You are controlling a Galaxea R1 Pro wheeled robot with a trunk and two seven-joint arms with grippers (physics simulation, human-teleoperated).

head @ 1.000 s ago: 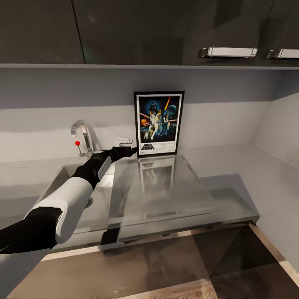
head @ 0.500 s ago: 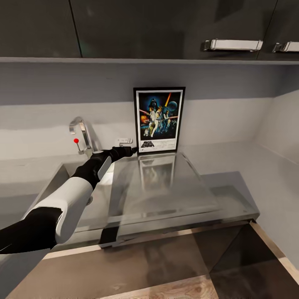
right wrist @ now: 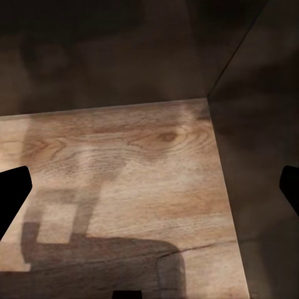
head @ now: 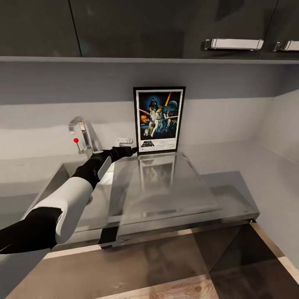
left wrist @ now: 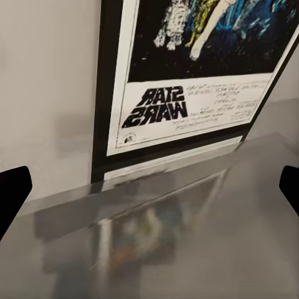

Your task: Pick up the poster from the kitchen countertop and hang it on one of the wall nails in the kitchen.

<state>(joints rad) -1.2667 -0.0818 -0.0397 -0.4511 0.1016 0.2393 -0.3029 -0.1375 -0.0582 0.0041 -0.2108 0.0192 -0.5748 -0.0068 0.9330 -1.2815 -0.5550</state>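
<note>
The poster stands upright at the far edge of the grey worktop, leaning on the back wall just right of the sink tap, a pose that leaves its lower left corner open to a sideways grasp. The left end effector sits at that corner with its fingers spread wide, nothing between them yet, the frame's bottom edge ahead in the left wrist view. The right end effector, fingers apart, hangs low over the wood floor.

poster upright against wall, left pincer at its lower corner
</note>
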